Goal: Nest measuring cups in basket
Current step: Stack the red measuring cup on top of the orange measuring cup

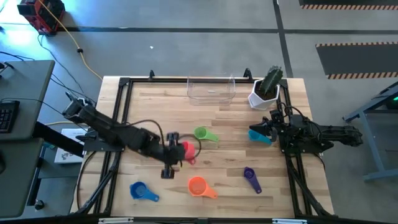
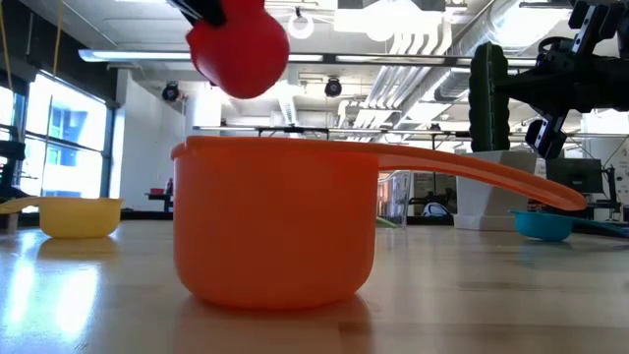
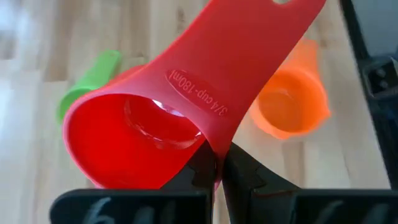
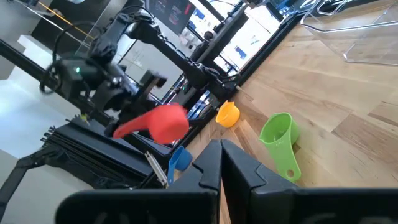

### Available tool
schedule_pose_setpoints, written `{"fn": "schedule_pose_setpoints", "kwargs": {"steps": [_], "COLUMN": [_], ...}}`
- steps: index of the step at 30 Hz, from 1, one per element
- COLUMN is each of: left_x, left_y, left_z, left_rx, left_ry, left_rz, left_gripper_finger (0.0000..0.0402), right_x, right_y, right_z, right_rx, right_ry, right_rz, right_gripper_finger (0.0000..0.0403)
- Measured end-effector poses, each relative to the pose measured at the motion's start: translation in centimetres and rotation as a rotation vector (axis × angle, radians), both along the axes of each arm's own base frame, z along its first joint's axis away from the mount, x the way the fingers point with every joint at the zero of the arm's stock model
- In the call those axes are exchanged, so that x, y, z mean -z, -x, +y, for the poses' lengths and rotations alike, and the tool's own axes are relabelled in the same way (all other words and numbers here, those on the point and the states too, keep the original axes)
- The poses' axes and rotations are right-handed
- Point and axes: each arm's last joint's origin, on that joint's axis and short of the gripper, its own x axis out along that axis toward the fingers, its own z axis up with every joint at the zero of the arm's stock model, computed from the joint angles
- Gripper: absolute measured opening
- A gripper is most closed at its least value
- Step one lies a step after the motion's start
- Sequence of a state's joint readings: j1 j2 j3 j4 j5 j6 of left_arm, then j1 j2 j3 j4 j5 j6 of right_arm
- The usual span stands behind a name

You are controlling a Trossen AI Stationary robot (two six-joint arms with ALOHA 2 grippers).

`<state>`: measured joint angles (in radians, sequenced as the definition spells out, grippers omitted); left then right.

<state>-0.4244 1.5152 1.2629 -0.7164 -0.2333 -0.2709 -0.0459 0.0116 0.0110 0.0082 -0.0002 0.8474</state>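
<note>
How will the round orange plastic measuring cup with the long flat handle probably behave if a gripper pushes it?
The round orange plastic measuring cup stands upright on a wide base, so it likely slides rather than tips. Its long handle overhangs, so pushing there probably spins it.

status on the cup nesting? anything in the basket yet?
Nothing done: the basket holds no cups. In hand: left gripper holds the red cup aloft by its rim. Left: green, teal, purple, orange, blue and yellow on the table.

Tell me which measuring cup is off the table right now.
The red cup: the left gripper holds it by its rim, raised in the air. The green, orange, blue, purple and teal cups lie on the table.
</note>
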Motion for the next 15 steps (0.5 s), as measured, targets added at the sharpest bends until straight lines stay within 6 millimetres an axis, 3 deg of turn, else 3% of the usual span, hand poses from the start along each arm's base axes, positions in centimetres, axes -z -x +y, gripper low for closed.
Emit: {"fn": "schedule_pose_setpoints", "kwargs": {"steps": [8, 15], "left_x": [1.0, 1.0], "left_y": [-2.6, -5.4], "left_z": [-3.6, -5.4], "left_rx": [0.063, 0.066], "left_ry": [-0.021, -0.038], "left_rz": [0.067, 0.122], "left_gripper_finger": [0.0007, 0.0007], "right_x": [0.0, 0.0], "right_y": [0.0, 0.0], "right_z": [0.0, 0.0], "right_rx": [0.000, 0.000], "right_ry": [0.000, 0.000], "right_rz": [0.000, 0.001], "right_gripper_finger": [0.0000, 0.0000]}}
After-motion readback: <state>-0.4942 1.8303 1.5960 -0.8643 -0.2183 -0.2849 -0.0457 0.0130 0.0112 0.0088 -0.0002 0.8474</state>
